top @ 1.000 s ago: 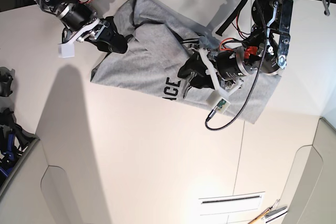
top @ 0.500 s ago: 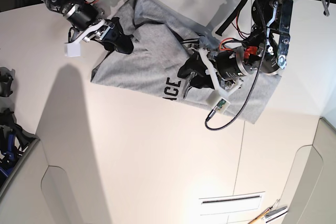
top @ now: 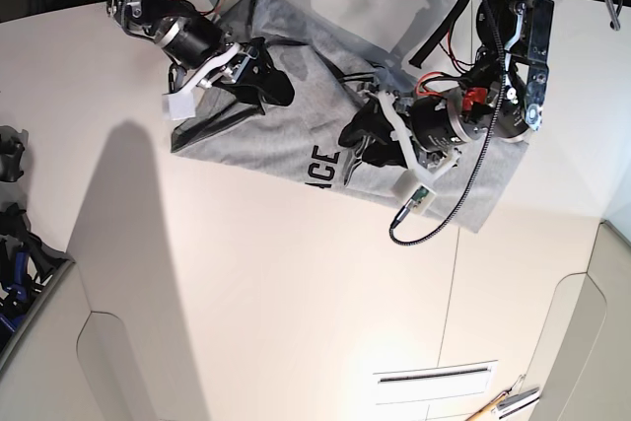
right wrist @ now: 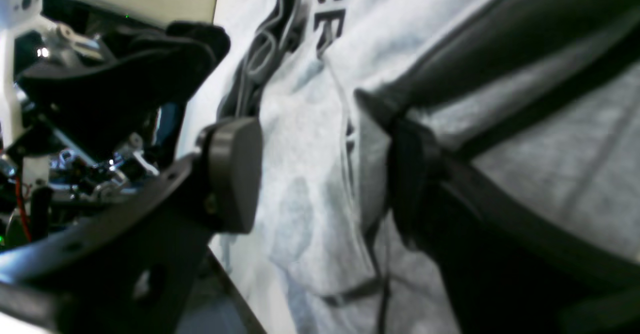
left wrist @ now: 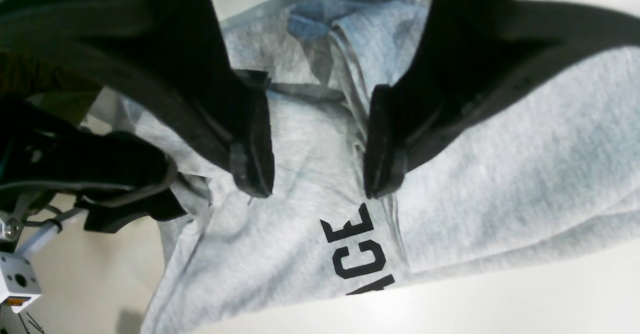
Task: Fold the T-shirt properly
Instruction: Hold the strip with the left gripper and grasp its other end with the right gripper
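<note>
The light grey T-shirt lies crumpled and partly folded on the white table, with black letters "ACE" on its front edge. My left gripper hovers open over the middle of the shirt. In the left wrist view the left gripper has its fingers spread just above the cloth, near the lettering. My right gripper is open over the shirt's upper left part. In the right wrist view the right gripper has cloth lying between its pads, not pinched.
A black cable with a white connector hangs from the left arm over the shirt's right part. Black and blue objects sit at the left edge. A slot and tools are at the front right.
My right arm has swung right, from the shirt's left edge inward over the cloth. The left arm has barely shifted.
</note>
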